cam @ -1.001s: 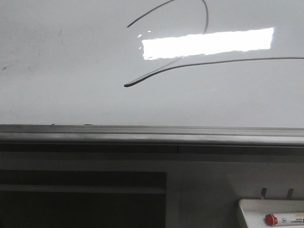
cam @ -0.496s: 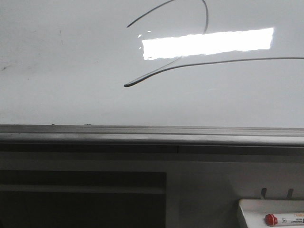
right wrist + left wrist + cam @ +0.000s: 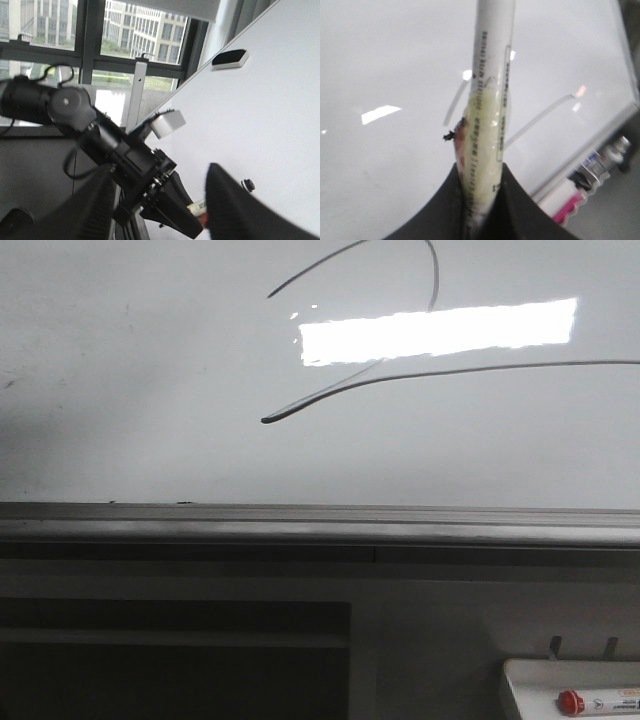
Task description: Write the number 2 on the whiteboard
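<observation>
- The wide glossy white-grey whiteboard [image 3: 150,390] fills the upper part of the front view, with faint smudges near its left edge and a grey metal ledge [image 3: 200,525] running along its foot
- Toward the middle of the board sits the number 2 [image 3: 330,390], drawn in thin black marker line: a rounded arc at the top, a slanting stroke coming down to a thicker blunt end at lower left, and a long flat tail stretching off to the right edge
- A bright rectangular glare [image 3: 438,328] lies across the figure, washing out part of the slanting stroke
- At the lower right corner, below the ledge, a small white tray [image 3: 540,680] holds a red-capped marker [image 3: 598,702]
- In the left wrist view, the left gripper [image 3: 481,200] has its two black fingers [image 3: 515,210] closed tight on a long white marker barrel [image 3: 487,110], which points out over the board surface; its tip is out of the picture
- In the right wrist view, the right gripper [image 3: 157,205] stands with its jaws wide apart and nothing between them, looking across at the left arm [image 3: 110,150] beside the board, with windows behind
</observation>
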Controlling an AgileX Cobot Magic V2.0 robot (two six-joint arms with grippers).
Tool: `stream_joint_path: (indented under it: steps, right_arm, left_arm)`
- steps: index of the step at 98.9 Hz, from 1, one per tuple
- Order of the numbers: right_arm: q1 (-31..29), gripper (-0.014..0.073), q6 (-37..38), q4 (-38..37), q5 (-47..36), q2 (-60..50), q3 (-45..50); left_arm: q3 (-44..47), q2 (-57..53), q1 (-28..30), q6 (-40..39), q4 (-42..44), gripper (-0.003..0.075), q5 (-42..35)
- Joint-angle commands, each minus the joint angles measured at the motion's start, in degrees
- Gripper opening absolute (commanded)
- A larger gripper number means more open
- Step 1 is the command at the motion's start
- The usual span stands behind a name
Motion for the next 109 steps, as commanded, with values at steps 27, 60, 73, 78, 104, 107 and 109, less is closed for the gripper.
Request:
stream_joint_path:
  steps: [27, 60, 73, 78, 104, 107, 109]
  right_arm:
    - [-0.7, -0.0068, 1.6, 1.9, -0.7, -4.8, 6.7]
    - [-0.7, -0.0068, 2.9, 2.1, -0.7, -4.8, 8.7]
    - [-0.7, -0.0068, 2.9, 2.1, -0.9, -4.8, 8.7]
    - [-0.7, -0.0068, 2.9, 2.1, -1.0, -4.8, 8.7]
    - [-0.7, -0.0068, 2.9, 2.1, -1.0, -4.8, 8.7]
    - [-0.7, -0.0068, 2.9, 2.1, -1.0, -4.8, 8.7]
    - [-0.7, -0.0068, 2.9, 2.1, -1.0, -4.8, 8.7]
  left_arm:
    - [1.9, 12.3, -0.9, -1.8, -5.8, -0.0020, -22.9]
    - [1.9, 19.8, -2.5, -1.8, -5.8, -0.0020, -35.6]
    - [1.9, 21.9, -2.5, -1.8, -6.1, -0.0020, -35.8]
    - [1.9, 22.2, -2.5, -1.8, -6.5, -0.0020, -35.8]
    - [1.9, 22.2, -2.5, -1.8, -6.6, 0.0252, -35.8]
    - [1.9, 22.2, -2.5, -1.8, -6.6, 0.0304, -35.8]
    - [1.9, 22.2, -2.5, -1.8, -6.6, 0.0340, -35.8]
